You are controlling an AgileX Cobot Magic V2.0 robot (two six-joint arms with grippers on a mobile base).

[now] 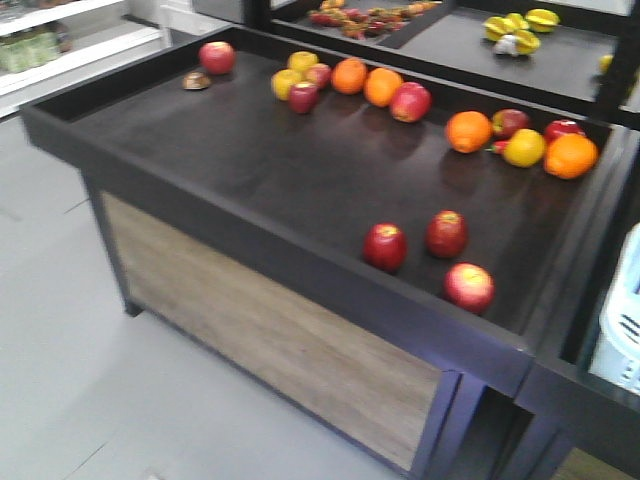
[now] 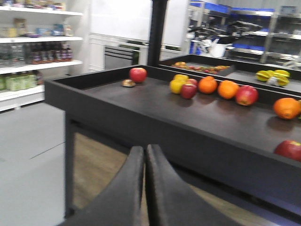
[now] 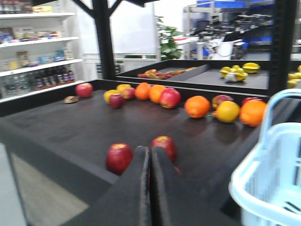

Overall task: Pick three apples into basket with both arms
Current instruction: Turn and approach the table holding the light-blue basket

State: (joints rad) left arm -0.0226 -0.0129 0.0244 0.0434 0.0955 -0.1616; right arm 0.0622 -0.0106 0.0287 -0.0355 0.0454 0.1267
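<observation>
Front view: the three task apples sit in a loose cluster near the front rim of the dark display table [image 1: 250, 150]: left apple [image 1: 385, 246], rear apple [image 1: 447, 233] and blushed apple [image 1: 469, 287], each apart from the others. The pale blue basket [image 1: 625, 320] shows only as a corner past the table's right end, about level with the tabletop. Neither gripper appears here. The oranges [image 1: 468, 131] and yellow apples [image 1: 524, 148] along the back rim are not my targets.

Left wrist view: the left gripper [image 2: 144, 149] has its fingers pressed together with nothing between them. It is short of the table's front wall. One red apple [image 2: 289, 149] shows at the right edge, and I cannot tell which of the three it is.

Right wrist view: the right gripper [image 3: 149, 149] is likewise closed and empty. It points at the gap between the left apple [image 3: 119, 158] and the rear apple [image 3: 164, 147]. The blushed apple is mostly hidden behind the fingers. The basket [image 3: 268, 179] stands just to the right.

Judgement: this is the approach, with no apple picked yet. I should open both jaws wide before descending. The right arm should take the apples nearest the basket, and the arms should stay out of each other's paths. Round fruit may roll if nudged.
</observation>
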